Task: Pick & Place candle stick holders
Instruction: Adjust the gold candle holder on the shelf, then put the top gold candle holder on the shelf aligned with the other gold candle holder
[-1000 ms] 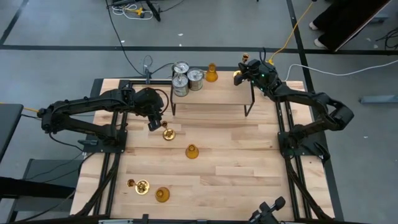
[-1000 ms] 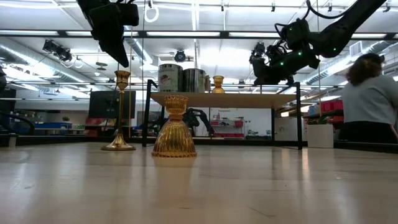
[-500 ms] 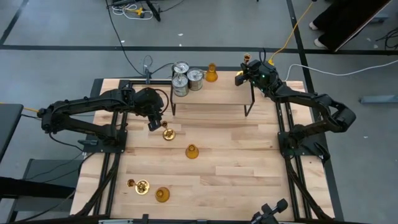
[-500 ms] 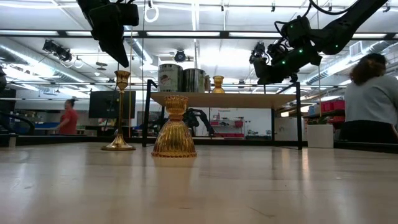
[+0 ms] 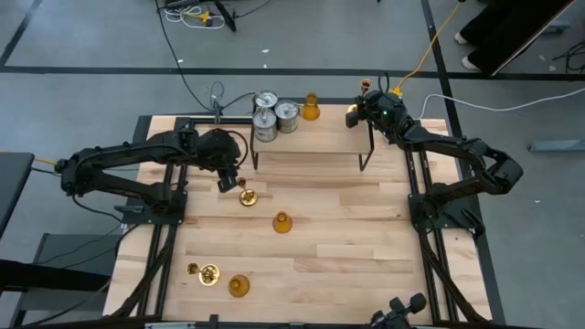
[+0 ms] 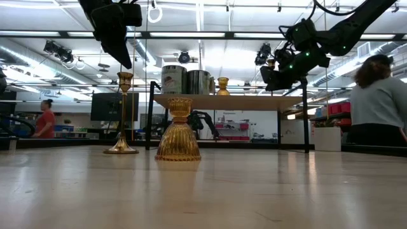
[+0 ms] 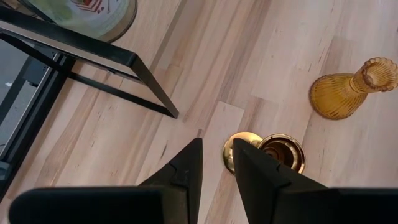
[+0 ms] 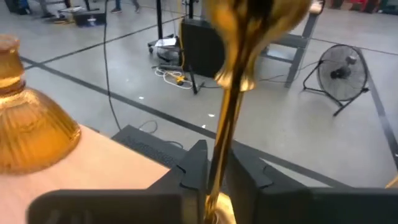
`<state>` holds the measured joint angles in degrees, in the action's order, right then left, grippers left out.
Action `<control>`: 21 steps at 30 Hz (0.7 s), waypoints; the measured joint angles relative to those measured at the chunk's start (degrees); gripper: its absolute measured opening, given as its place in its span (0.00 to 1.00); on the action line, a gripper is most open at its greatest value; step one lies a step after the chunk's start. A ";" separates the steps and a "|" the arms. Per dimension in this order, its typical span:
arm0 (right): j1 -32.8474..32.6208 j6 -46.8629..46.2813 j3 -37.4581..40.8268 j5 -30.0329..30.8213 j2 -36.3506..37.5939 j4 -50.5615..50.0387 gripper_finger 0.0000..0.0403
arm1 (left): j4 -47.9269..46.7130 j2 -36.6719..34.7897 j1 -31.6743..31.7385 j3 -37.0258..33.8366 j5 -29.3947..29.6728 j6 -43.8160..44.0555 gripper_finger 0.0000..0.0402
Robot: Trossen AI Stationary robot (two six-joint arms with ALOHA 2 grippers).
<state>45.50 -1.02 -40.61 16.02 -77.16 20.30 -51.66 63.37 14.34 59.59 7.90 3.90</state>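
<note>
Two holders point(image 5: 276, 116) on the shelf point(image 5: 311, 140), four on the table point(image 5: 320, 256).

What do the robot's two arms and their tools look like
Both arms are black and slim, with chunky rounded joints. The left tool ends in two dark, tapering, wedge-shaped fingers. The right tool has matching dark fingers, and small green lights glow on its wrist.

You won't find any legible text here; the red print on the round silvery metal can point(image 7: 87, 12) is too cropped to read.
</note>
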 joint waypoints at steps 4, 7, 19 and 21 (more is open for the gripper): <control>0.06 0.00 -0.04 0.54 -0.01 -1.11 0.23 | 0.00 0.00 -0.01 0.00 0.00 -0.02 0.24; 0.06 0.00 -0.04 0.65 0.01 -0.50 0.31 | 0.00 0.00 -0.01 0.00 0.02 -0.02 0.24; 0.01 0.09 -0.04 1.00 0.84 1.81 0.59 | 0.00 0.00 0.01 0.00 0.02 -0.02 0.24; 0.01 0.59 -0.06 1.08 2.01 1.89 0.64 | 0.00 0.00 0.00 0.00 0.00 -0.02 0.24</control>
<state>45.52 -0.42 -40.66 17.10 -75.15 22.19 -51.66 63.37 14.34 59.59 7.90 3.88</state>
